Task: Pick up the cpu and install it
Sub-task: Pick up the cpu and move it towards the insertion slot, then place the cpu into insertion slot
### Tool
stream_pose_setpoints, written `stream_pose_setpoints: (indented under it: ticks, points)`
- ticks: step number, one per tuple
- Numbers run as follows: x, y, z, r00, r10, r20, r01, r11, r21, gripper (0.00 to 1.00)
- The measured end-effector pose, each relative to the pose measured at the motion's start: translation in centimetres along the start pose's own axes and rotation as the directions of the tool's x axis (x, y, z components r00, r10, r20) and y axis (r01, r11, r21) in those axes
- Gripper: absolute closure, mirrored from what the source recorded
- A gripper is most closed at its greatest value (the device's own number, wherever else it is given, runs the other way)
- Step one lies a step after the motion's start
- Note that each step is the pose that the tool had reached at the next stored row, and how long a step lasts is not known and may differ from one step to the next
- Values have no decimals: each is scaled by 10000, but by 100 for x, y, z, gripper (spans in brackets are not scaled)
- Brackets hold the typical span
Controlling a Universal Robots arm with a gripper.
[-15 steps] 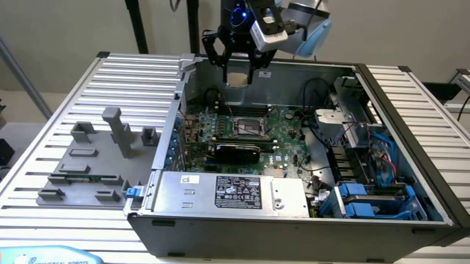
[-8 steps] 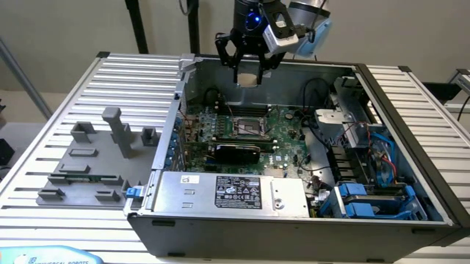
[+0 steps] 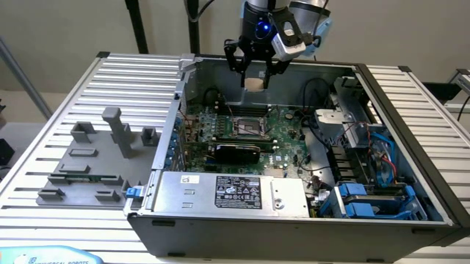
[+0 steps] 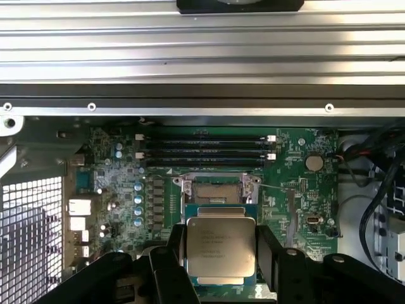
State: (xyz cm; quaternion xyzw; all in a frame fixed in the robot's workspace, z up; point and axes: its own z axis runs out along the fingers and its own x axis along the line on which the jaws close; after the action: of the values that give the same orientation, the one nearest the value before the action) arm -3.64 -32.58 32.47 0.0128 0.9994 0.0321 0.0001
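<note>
I'm clamping the cpu (image 4: pixel 220 248) flat in my end effector (image 3: pixel 255 80), hanging over the open case (image 3: pixel 382 82), and the empty socket (image 4: pixel 219 191) is sitting below, a touch ahead toward the memory slots (image 4: pixel 209 145).

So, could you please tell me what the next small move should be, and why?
Probably lower the tool gently toward the open socket: it grips the cpu well above the motherboard, and the socket seems to lie roughly beneath the chip.
</note>
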Motion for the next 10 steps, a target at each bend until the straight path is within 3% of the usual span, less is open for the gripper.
stream_pose_setpoints:
  ticks: [10]
  points:
    - [-4,0,4,10000,0,-1,0,10000,2,45]
